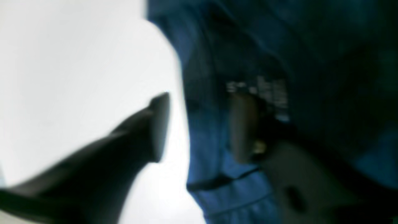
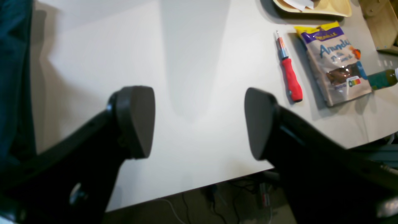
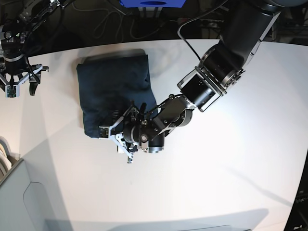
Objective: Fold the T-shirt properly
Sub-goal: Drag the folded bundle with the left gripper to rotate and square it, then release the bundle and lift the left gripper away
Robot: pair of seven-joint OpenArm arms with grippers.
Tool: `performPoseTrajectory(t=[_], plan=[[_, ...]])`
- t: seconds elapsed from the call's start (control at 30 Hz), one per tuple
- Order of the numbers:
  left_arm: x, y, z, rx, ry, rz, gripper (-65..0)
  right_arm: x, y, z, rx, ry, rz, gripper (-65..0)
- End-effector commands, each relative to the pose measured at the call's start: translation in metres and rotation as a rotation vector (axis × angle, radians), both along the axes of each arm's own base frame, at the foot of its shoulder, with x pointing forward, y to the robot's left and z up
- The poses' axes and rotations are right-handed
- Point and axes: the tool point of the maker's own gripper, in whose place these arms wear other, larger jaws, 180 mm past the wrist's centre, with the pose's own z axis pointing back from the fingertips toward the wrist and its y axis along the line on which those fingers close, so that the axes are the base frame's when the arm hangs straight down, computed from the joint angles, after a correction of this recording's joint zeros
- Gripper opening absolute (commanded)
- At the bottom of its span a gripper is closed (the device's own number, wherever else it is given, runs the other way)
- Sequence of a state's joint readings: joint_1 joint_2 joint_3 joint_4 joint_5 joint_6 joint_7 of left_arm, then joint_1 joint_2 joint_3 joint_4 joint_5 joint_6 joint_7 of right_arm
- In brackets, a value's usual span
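One T-shirt (image 3: pixel 113 91), two claws, one screwdriver (image 2: pixel 289 73), one snack bag (image 2: pixel 335 62) (perhaps a bottle).

T-shirt (image 3: pixel 113 91): soft matt navy cloth. Table (image 3: pixel 231 168): smooth matt white. Fingers (image 2: pixel 136 121): matt black plastic.

The left arm (image 3: pixel 226 57) reaches in from the far right of the base view, slanting down and toward the middle, its wrist bent low; the left gripper (image 3: pixel 121 139) sits at the end of it, close above the surface; in the left wrist view its two fingers (image 1: pixel 157 124) stand well apart, both dark and blurred; the right arm (image 3: pixel 21 24) hangs at the far left edge of the base view; the right gripper (image 2: pixel 199 123) points downward, its jaws spread wide with nothing between them.
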State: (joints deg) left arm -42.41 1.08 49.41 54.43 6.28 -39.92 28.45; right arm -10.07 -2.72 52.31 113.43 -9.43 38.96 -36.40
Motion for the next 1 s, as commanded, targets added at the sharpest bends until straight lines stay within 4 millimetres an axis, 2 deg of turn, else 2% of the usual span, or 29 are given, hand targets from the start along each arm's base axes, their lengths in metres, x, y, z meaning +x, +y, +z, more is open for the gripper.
performPoseTrajectory(t=[0.0, 0.07, 0.17, 0.23, 0.27, 0.3, 0.33, 0.43, 0.5, 0.57, 0.6, 0.67, 0.73, 0.83, 0.97], plan=[[0.009, -0.012, 0.023, -0.047, -0.041, -0.021, -26.6, 0.007, 0.001, 0.012, -0.024, -0.039, 0.033, -22.9], [0.008, -0.017, 0.034, -0.067, -0.068, -0.037, -22.6, 0.007, 0.002, 0.012, -0.023, -0.039, 0.034, -22.9], [0.008, -0.016, 0.049, -0.09, -0.113, -0.056, -22.2, 0.007, 0.002, 0.013, -0.022, -0.04, 0.035, -22.9], [0.006, -0.023, 0.067, -0.123, -0.158, -0.084, -22.2, 0.007, 0.003, 0.012, -0.02, -0.039, 0.035, -22.9], [0.009, -0.016, 0.077, -0.131, -0.191, -0.086, -22.2, 0.01, 0.007, 0.011, -0.015, -0.039, 0.048, -22.9], [0.013, -0.007, 0.087, -0.142, -0.222, -0.079, -22.2, 0.012, 0.015, 0.008, -0.004, -0.036, 0.069, -22.9], [0.018, 0.004, 0.105, -0.168, -0.269, -0.067, -22.2, 0.016, 0.024, 0.007, 0.006, -0.035, 0.095, -23.0], [0.026, 0.039, 0.135, -0.234, -0.339, 0.014, -22.2, 0.018, 0.037, 0.009, 0.001, -0.036, 0.133, -23.3], [0.035, 0.08, 0.154, -0.287, -0.386, 0.134, -22.2, 0.022, 0.056, 0.015, -0.005, -0.047, 0.195, -26.9], [0.042, 0.127, 0.168, -0.303, -0.429, 0.289, -22.2, 0.025, 0.082, 0.016, 0.002, -0.043, 0.277, -35.8], [0.043, 0.152, 0.168, -0.303, -0.434, 0.375, -22.2, 0.027, 0.097, 0.014, 0.014, -0.04, 0.323, -42.0], [0.04, 0.188, 0.166, -0.314, -0.43, 0.494, -22.3, 0.027, 0.125, 0.007, 0.048, -0.024, 0.403, -52.8], [0.025, 0.222, 0.155, -0.341, -0.393, 0.607, -22.3, 0.022, 0.159, -0.003, 0.096, 0.002, 0.491, -65.0], [0.0, 0.268, 0.133, -0.355, -0.323, 0.766, -27.0, 0.009, 0.205, -0.014, 0.182, 0.027, 0.588, -63.6], [-0.033, 0.315, 0.102, -0.339, -0.234, 0.933, -44.1, -0.005, 0.245, -0.019, 0.26, 0.049, 0.669, -65.0]])
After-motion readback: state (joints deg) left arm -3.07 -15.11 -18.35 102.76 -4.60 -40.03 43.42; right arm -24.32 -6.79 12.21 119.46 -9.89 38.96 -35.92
